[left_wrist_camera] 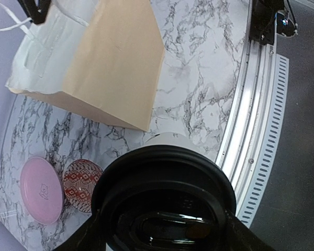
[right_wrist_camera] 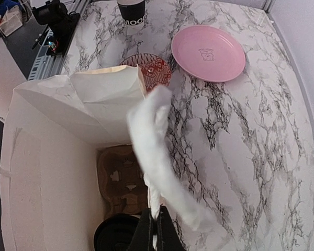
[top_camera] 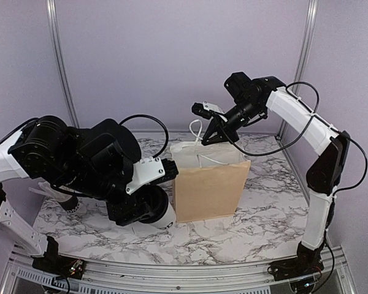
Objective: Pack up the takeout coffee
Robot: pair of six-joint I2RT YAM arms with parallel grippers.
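Takeout coffee tilted, base toward bag.

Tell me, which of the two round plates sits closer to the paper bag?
The small red patterned plate, right next to the paper bag; the larger plain pink plate lies farther out beyond it.

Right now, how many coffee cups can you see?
2. One cup in the left hand beside the bag; one inside the bag, only its lid showing. Others may be hidden.

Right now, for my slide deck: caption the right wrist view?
Right tool pinches the white handle of the paper bag; cup tray and black lid visible inside.
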